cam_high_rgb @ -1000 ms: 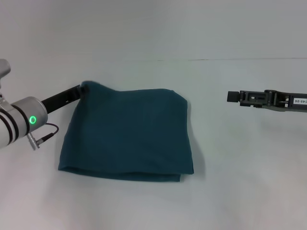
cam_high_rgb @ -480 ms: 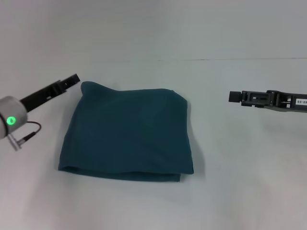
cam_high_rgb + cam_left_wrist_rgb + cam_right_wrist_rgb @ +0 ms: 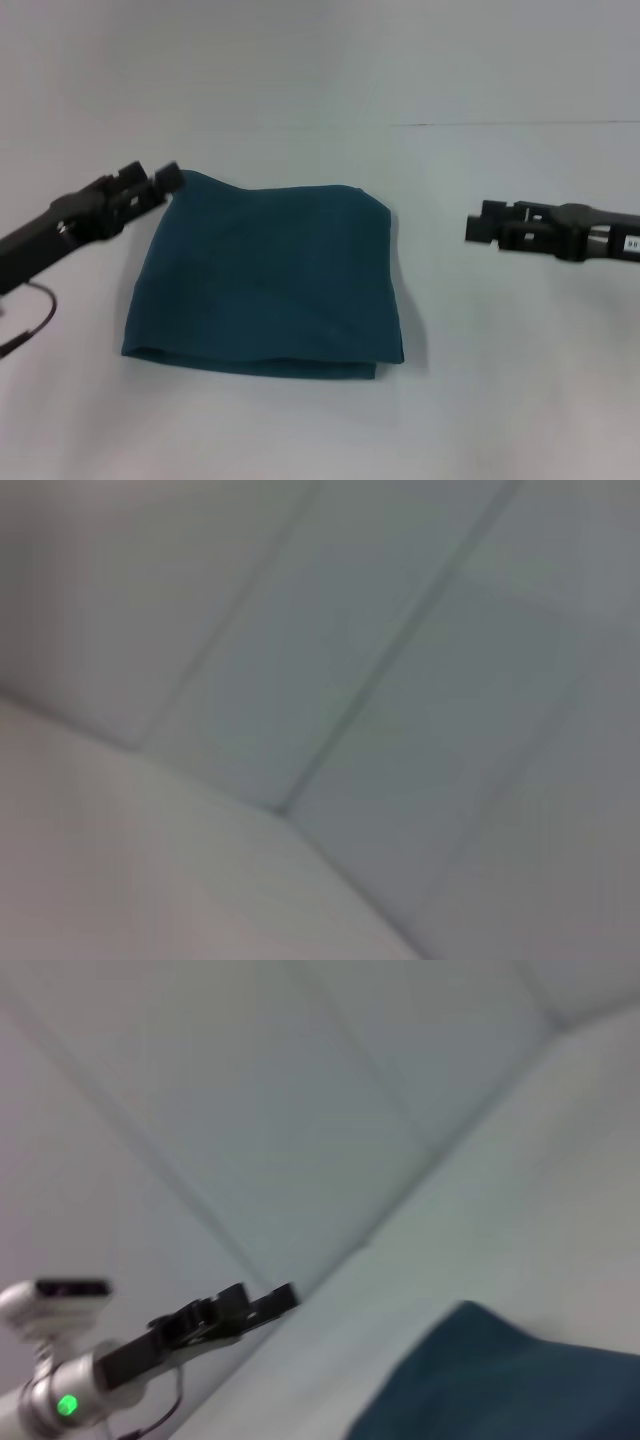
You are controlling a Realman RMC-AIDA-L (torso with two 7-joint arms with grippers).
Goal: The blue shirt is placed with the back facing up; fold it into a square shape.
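From the head view, the shirt [image 3: 265, 280] lies flat on the table [image 3: 480, 400], already folded into a compact, roughly square stack with its far left corner lifted in a small peak. The left gripper [image 3: 163, 182] hangs well above that peak, not touching it, and holds no cloth; whether its fingers are spread or closed I cannot tell. The right gripper [image 3: 478, 227] hangs well off the shirt's right edge, gripping nothing, its finger spacing also unreadable. The shirt looks light, soft and limp: it will sag and slide against itself, and the stacked layers may shear apart if only the top one is caught. A sound hold, I judge, would pinch through all layers at a corner or along a folded edge, the near-side fold being the thickest. The left wrist view shows only pale blurred wall and table, with no shirt and no fingers. In the right wrist view, the shirt [image 3: 500, 1380] spreads below and ahead of the right gripper, its raised corner pointing toward the left gripper [image 3: 283, 1295] farther off, which sits apart from the cloth here. The fold seems essentially finished, with only tidying left.
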